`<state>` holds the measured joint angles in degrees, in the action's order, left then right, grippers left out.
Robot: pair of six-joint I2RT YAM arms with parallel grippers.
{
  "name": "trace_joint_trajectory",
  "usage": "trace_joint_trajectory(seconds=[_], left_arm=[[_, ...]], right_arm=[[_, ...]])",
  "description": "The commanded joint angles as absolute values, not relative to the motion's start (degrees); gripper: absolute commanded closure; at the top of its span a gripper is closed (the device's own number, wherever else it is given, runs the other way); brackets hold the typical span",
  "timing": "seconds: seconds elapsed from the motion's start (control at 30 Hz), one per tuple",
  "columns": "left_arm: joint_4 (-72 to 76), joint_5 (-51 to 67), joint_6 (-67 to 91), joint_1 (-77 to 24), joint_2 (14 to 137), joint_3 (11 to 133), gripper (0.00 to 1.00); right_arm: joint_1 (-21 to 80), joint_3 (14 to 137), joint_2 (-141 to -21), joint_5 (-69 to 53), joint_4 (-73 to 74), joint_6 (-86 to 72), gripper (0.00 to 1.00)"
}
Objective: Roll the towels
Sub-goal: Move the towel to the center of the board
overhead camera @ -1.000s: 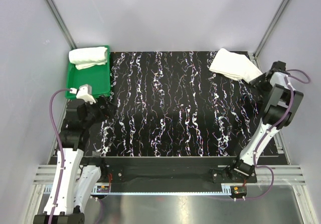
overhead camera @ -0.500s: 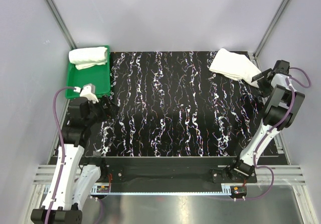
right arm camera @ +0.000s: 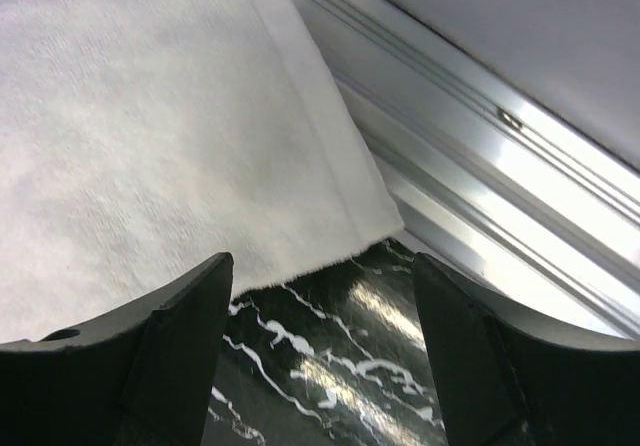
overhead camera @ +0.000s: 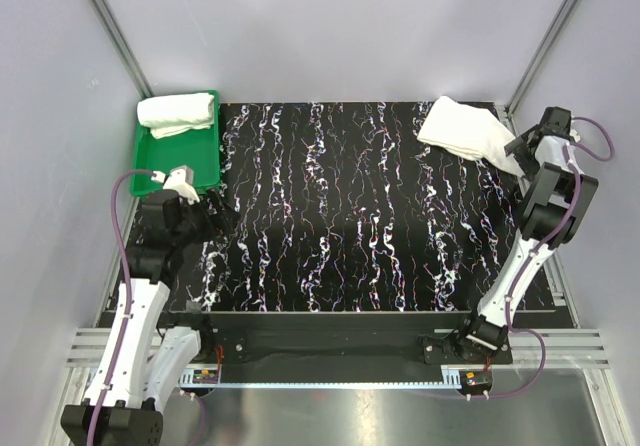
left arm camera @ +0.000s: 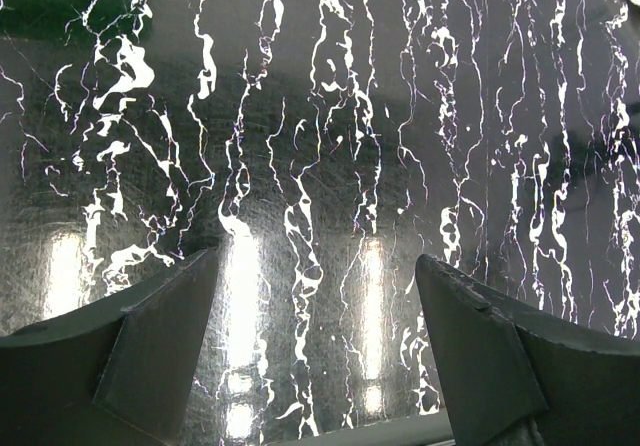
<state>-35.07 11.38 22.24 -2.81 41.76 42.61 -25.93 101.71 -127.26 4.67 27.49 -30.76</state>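
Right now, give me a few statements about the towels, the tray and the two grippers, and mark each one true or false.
1. A white towel lies in the green tray. True.
2. The other towel sits in the middle. False: it lies at the far right corner of the table.
3. The left gripper holds a towel. False: its jaws are open over bare table, gripping nothing.
4. The right gripper is open, at a corner of the other towel. True.
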Motion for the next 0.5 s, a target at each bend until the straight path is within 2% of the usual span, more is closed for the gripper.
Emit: trace_joint_trajectory(seconds=[0.0, 0.13, 0.37, 0.4, 0.47], left_arm=[[-33.66, 12.66, 21.09, -3.08, 42.19, 42.80, 0.14], [-33.66, 12.74, 21.09, -3.16, 42.80, 42.80, 0.14], [-33.75, 12.83, 21.09, -3.16, 43.77, 42.80, 0.14], [-33.75, 12.92, 21.01, -3.16, 43.77, 42.80, 0.14], [-33.66, 12.92, 21.01, -3.25, 43.86, 42.80, 0.14]], right_arm=[[-28.57, 108.71, -131.48, 11.60, 21.01, -26.90, 0.21], [-28.39, 113.63, -135.60, 11.69, 21.61, -25.66, 0.23], [-28.48, 127.15, -142.64, 13.27, 33.20, -25.31, 0.24], [-28.48, 128.92, -143.69, 13.10, 34.53, -24.70, 0.26], [-28.48, 132.95, -146.33, 12.48, 37.86, -24.26, 0.36]])
